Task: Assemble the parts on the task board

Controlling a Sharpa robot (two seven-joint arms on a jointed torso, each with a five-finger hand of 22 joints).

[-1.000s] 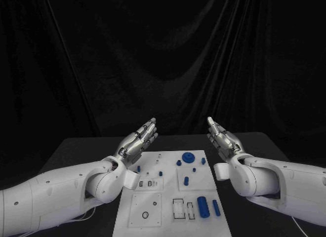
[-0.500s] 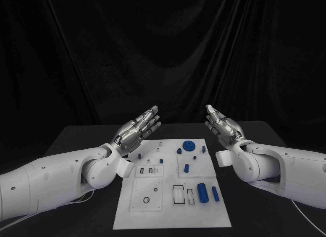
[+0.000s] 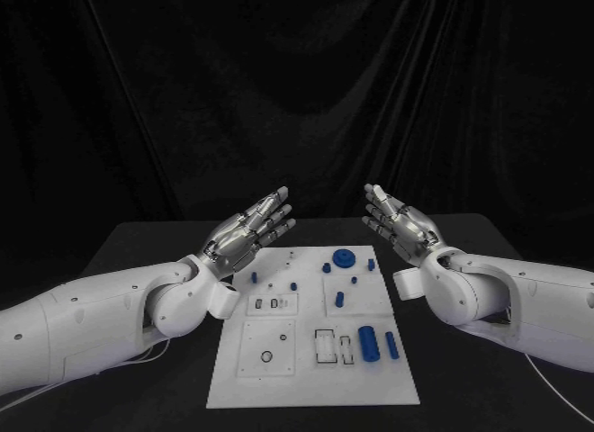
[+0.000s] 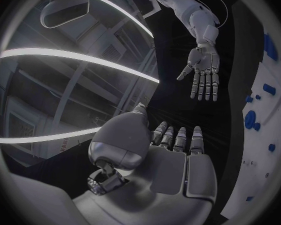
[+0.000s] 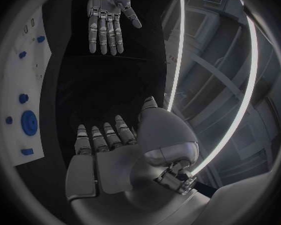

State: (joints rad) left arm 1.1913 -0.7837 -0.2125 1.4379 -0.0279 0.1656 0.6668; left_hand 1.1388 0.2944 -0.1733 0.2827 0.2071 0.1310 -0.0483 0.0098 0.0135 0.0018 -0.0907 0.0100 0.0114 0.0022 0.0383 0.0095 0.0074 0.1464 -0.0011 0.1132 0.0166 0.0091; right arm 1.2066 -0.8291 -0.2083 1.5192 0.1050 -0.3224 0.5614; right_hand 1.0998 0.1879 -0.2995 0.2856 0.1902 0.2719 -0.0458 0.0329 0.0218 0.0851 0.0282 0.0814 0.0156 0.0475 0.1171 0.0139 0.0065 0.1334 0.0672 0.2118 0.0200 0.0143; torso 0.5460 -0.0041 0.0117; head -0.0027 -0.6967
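A white task board [image 3: 375, 382] lies flat in the middle of a black desk [image 3: 141, 247]. Small blue parts rest on it: a round disc [image 3: 340, 262] near the far edge, a thick cylinder [image 3: 369, 342] and a thinner peg [image 3: 391, 345] side by side nearer the robot, and several tiny pieces between them. Above the board's far end, the left robot hand [image 3: 249, 229] and right robot hand [image 3: 401, 227] hover, palms facing, fingers spread, holding nothing. Assembly looks barely begun, since no part is being handled.
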